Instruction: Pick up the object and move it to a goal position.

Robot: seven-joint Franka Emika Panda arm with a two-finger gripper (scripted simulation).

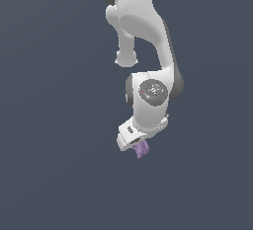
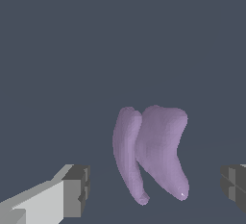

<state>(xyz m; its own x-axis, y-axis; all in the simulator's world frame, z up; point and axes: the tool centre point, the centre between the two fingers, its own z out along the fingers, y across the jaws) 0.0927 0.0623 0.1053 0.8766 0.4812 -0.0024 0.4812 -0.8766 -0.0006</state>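
The object (image 2: 151,148) is a pale purple lump with two long curved lobes. In the wrist view it stands between my two grey fingertips (image 2: 79,189), with a clear gap on each side, so my gripper (image 2: 156,187) is open around it and not touching. In the exterior view the object (image 1: 143,149) shows just below the white gripper (image 1: 136,147), which points down over it and hides part of it.
The white arm (image 1: 143,31) comes down from the top of the exterior view. A plain dark blue-grey surface (image 1: 59,174) fills everything else in both views.
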